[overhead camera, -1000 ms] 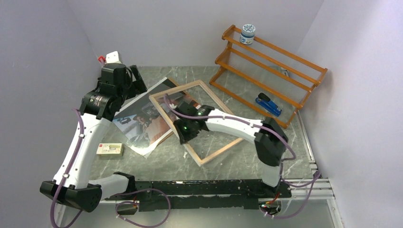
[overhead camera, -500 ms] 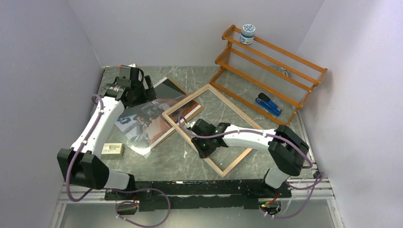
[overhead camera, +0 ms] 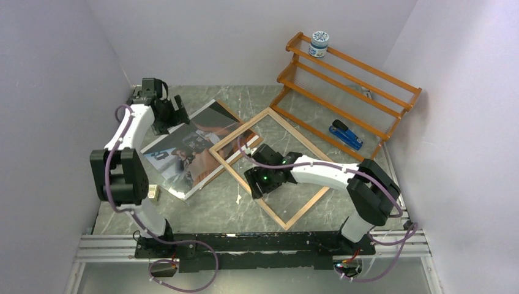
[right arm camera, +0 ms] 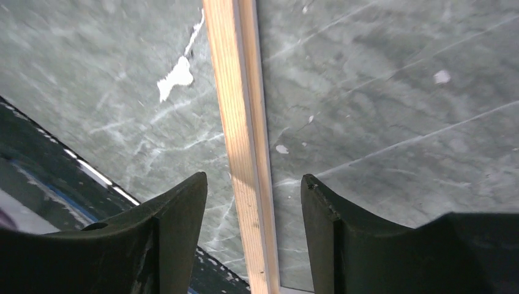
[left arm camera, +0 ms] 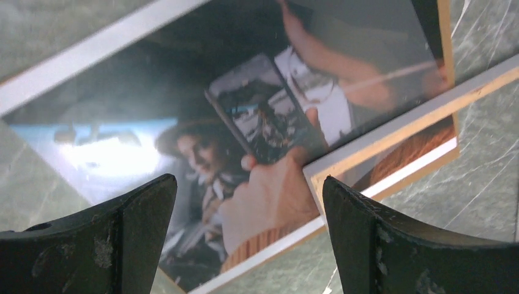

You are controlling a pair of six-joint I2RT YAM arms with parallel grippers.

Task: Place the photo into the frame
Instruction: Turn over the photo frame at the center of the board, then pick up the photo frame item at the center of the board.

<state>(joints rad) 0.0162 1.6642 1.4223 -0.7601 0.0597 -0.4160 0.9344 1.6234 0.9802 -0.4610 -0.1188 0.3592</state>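
Note:
The photo (overhead camera: pixel 183 147) lies face up at the left of the table on a brown backing panel (overhead camera: pixel 235 119). It fills the left wrist view (left arm camera: pixel 245 116). The frame (overhead camera: pixel 309 150) lies wood rim up to its right, and its left corner (left arm camera: pixel 379 153) rests over the photo's edge. My left gripper (overhead camera: pixel 176 114) is open and empty above the photo's far left part, seen also in its wrist view (left arm camera: pixel 248 245). My right gripper (overhead camera: pixel 258 182) is open. It straddles the frame's near-left rail (right arm camera: pixel 242 122) with gaps on both sides (right arm camera: pixel 254 214).
An orange wooden rack (overhead camera: pixel 367 82) leans at the back right with a jar (overhead camera: pixel 318 43) on top. A blue stapler (overhead camera: pixel 346 135) lies under it. A small box (overhead camera: pixel 153 192) sits at the left behind my left arm. Walls close in on both sides.
The frame has slid right and toward me, off most of the photo. My right gripper moved with it along the near-left rail. My left arm came down near the far left corner.

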